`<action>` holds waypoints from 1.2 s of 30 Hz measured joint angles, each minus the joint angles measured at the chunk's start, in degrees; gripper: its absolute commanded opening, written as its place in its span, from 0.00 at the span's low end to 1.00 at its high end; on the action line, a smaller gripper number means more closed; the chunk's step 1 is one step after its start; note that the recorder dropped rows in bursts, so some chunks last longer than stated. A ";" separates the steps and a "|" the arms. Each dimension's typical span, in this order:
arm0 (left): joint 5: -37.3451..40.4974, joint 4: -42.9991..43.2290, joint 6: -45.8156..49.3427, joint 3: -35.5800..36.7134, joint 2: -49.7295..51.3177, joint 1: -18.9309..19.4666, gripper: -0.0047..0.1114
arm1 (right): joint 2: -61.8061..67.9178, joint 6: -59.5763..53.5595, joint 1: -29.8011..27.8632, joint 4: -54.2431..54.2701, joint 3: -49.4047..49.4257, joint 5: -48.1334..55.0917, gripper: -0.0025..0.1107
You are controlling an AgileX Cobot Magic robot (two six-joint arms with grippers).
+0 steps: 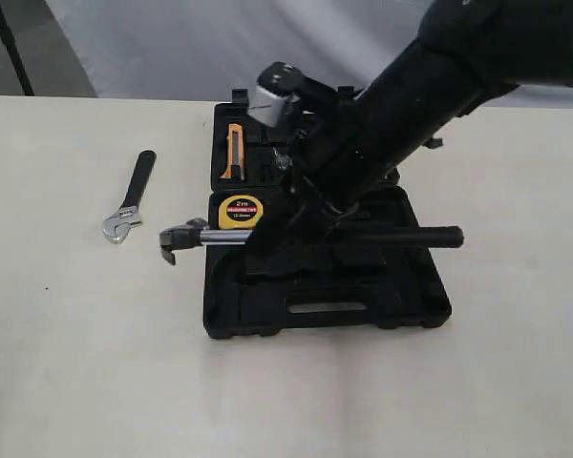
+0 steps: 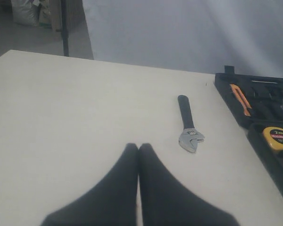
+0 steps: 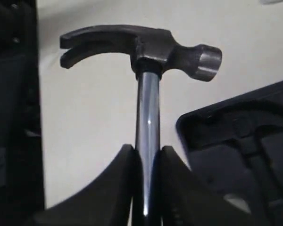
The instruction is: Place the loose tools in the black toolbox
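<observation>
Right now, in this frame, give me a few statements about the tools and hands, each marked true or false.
1. The right hand is shut on the hammer at its steel shaft. True.
2. The wrench lies in the toolbox. False: the wrench lies on the table, apart from the toolbox.
3. The left hand holds the wrench. False: it is shut and empty.
4. The yellow tape measure sits in the toolbox. True.

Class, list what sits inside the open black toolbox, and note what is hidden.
Inside the toolbox: a yellow tape measure and an orange-handled tool in recesses. The right gripper holds the hammer across the case. The arm covers the middle recesses, so their contents cannot be seen.
</observation>
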 measured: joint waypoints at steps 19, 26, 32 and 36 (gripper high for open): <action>0.00 0.00 0.00 0.00 0.00 0.00 0.05 | 17.43 4.66 -6.93 12.08 -0.37 3.33 0.02; 0.00 0.00 0.00 0.00 0.00 0.00 0.05 | 18.39 5.66 -6.93 11.17 -0.48 3.55 0.05; 0.00 0.00 0.00 0.00 0.00 0.00 0.05 | 19.61 5.66 -6.93 12.10 -0.48 3.55 0.40; 0.00 0.00 0.00 0.00 0.00 0.00 0.05 | 19.61 5.44 -7.08 12.39 -0.69 4.01 0.57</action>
